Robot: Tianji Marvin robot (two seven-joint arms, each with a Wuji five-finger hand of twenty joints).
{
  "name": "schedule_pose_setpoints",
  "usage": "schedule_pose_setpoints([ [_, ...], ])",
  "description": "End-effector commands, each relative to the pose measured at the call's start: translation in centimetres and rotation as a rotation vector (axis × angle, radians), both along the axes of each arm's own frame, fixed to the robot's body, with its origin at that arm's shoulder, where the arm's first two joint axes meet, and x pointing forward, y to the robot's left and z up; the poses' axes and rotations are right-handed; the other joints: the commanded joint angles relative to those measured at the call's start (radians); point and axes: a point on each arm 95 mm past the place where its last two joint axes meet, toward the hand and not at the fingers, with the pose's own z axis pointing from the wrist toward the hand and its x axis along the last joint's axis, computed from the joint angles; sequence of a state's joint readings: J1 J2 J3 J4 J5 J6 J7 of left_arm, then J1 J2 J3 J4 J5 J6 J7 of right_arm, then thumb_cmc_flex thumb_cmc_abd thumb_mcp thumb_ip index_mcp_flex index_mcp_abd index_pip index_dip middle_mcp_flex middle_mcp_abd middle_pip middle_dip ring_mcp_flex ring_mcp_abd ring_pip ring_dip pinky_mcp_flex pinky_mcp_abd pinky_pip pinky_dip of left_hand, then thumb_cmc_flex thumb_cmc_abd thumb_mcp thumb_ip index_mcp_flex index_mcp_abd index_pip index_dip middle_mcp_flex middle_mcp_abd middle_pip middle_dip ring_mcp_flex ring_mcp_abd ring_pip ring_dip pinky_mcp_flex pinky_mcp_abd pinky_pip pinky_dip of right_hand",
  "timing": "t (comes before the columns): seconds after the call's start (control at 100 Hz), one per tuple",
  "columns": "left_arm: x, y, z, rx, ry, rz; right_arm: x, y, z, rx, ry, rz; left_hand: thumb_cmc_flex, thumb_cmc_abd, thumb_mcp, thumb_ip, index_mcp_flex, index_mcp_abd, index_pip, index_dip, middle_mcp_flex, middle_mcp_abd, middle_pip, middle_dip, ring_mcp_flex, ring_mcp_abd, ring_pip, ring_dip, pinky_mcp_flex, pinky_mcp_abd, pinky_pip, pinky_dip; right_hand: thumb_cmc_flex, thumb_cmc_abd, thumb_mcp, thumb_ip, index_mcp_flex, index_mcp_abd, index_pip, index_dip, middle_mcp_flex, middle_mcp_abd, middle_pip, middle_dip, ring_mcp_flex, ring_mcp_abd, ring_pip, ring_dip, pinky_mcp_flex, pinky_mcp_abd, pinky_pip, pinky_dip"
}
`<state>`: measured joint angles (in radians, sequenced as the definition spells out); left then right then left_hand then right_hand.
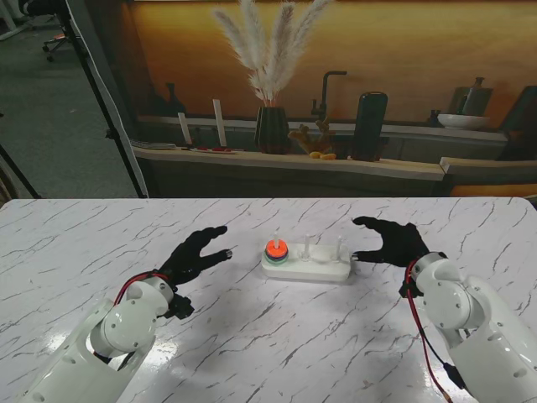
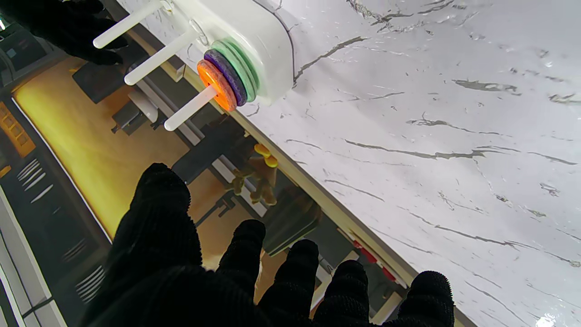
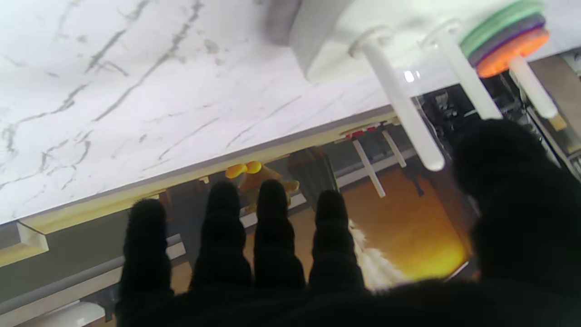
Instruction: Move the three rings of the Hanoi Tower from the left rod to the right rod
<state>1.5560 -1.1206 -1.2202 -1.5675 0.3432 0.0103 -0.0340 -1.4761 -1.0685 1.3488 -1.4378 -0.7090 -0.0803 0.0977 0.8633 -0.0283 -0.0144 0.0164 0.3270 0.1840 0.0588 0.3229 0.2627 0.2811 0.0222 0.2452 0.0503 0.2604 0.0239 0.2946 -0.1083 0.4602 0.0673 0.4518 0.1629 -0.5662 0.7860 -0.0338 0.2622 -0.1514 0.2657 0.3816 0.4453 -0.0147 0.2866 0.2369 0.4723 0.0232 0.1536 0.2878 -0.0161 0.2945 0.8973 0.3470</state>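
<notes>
Orange ring point(image 1: 276, 247) atop purple ring point(image 2: 225, 75) atop green ring point(image 2: 242, 67), stacked on left rod point(image 2: 190, 107), white base point(image 1: 306, 267) flat on table, middle rod point(image 1: 307, 248) and right rod point(image 1: 339, 247) bare

Premises present as a robot demonstration studio dressed as a home kitchen. Beyond both hands, past the far edge of the white marble-pattern worktop point(image 1: 268, 336), stands a printed kitchen backdrop point(image 1: 403, 50) showing a tap point(image 1: 329, 92), bowl point(image 1: 463, 120) and vase of pampas grass point(image 1: 270, 75). Grey carpet point(image 1: 59, 126) and a tripod leg point(image 1: 105, 101) lie beyond the left hand point(image 1: 195, 254).
</notes>
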Motion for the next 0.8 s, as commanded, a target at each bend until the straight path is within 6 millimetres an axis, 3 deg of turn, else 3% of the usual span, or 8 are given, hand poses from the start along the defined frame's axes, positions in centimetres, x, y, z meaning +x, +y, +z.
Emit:
schedule_pose_setpoints([
  [0.0,-0.3,-0.4,-0.3,-0.014,0.007,-0.025,0.1,0.1,-0.8,-0.004,0.02,0.011,0.027,0.002,-0.018,-0.039,0.007,0.005,0.001,0.014,0.022,-0.005,0.004,0.01,0.015,-0.002,0.009,0.013,-0.01,0.023,-0.013,-0.006,-0.046,-0.024,0.014,0.001,-0.056,-0.033,-0.031,-0.019,-0.034,-0.011,-0.01,-0.01,-0.031,-0.021,-0.027,-0.001,-0.026,0.044,-0.014,0.005],
  [0.41,-0.3,-0.3,-0.4,-0.016,0.016,-0.023,2.3,1.0,-3.0,-0.105,0.064,0.112,0.028,0.002,-0.018,-0.04,0.008,0.005,0.001,0.014,0.023,-0.006,0.005,0.01,0.015,-0.002,0.009,0.013,-0.009,0.024,-0.014,-0.013,-0.036,-0.046,0.015,0.002,-0.053,-0.032,-0.036,-0.024,-0.044,-0.015,0.001,-0.006,-0.032,-0.029,-0.029,0.001,-0.032,0.05,-0.035,0.014],
  [0.79,-0.4,-0.1,-0.4,-0.023,0.021,-0.017,3.6,2.1,-3.9,-0.199,0.07,0.177,0.028,0.002,-0.018,-0.04,0.008,0.007,0.001,0.014,0.024,-0.004,0.005,0.011,0.013,-0.002,0.008,0.013,-0.009,0.022,-0.014,-0.016,-0.006,-0.084,0.003,-0.003,-0.048,-0.03,-0.006,-0.02,-0.043,-0.006,0.044,0.008,-0.009,-0.027,-0.004,0.012,-0.014,0.056,-0.019,0.039],
])
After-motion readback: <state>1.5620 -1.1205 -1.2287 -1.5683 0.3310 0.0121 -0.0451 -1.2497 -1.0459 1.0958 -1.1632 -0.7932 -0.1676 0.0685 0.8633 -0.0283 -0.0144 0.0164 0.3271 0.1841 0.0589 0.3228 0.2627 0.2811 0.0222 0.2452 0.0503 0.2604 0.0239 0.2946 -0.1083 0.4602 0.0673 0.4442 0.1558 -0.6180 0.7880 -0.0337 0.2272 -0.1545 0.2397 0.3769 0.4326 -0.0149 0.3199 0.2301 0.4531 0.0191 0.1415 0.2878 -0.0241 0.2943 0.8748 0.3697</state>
